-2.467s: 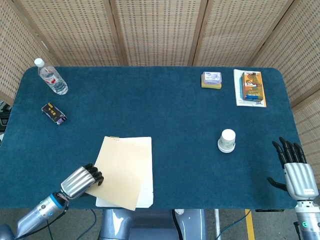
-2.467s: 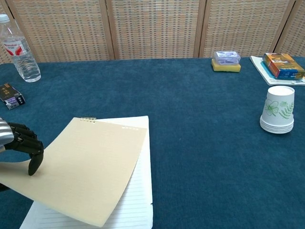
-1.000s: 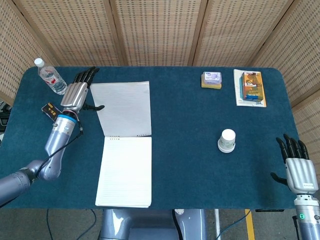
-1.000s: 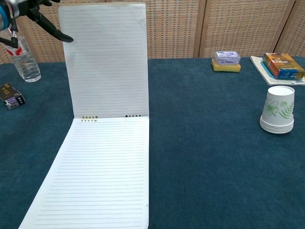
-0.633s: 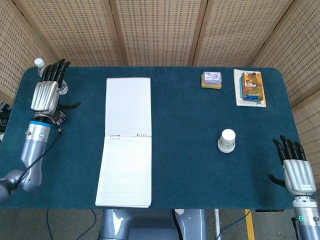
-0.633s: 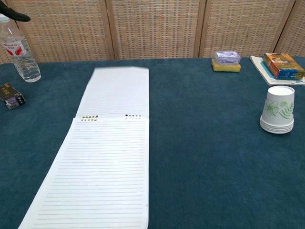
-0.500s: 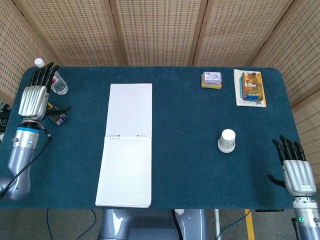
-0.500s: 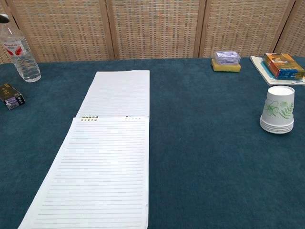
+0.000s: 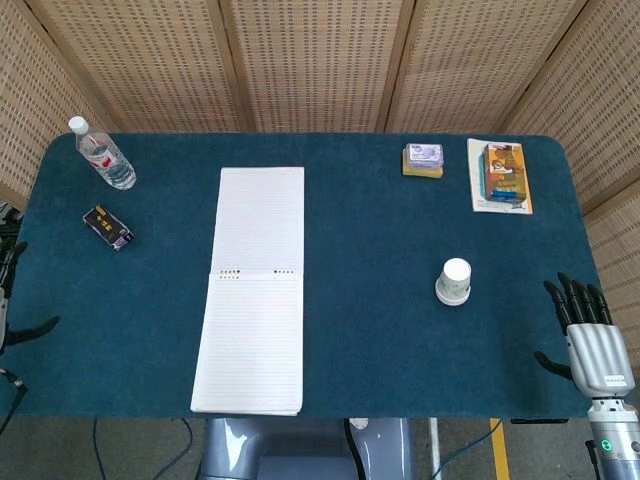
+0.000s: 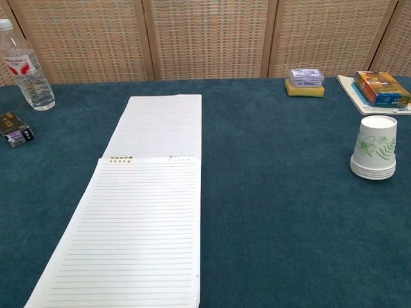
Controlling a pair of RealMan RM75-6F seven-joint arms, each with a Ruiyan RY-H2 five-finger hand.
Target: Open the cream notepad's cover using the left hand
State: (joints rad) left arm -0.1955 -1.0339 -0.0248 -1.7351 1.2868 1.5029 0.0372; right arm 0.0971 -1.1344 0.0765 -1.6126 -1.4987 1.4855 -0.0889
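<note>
The notepad lies open on the blue table. Its cover (image 9: 262, 215) is flipped back flat beyond the binding, white inner side up, and the lined top page (image 9: 252, 340) is exposed. The chest view shows the same cover (image 10: 160, 125) and page (image 10: 128, 237). My left hand (image 9: 5, 300) shows only partly at the left frame edge, fingers spread, holding nothing, well away from the notepad. My right hand (image 9: 590, 340) hovers open at the near right corner of the table, empty.
A water bottle (image 9: 103, 155) and a small black box (image 9: 108, 227) sit at the far left. A stack of paper cups (image 9: 454, 282) stands on the right. At the back right are a yellow sponge with a packet (image 9: 423, 159) and an orange box on a booklet (image 9: 503, 172).
The cover has been swung up and over and now lies flat. My left hand let it go and drew back along the left side to the frame edge. The right hand stayed put.
</note>
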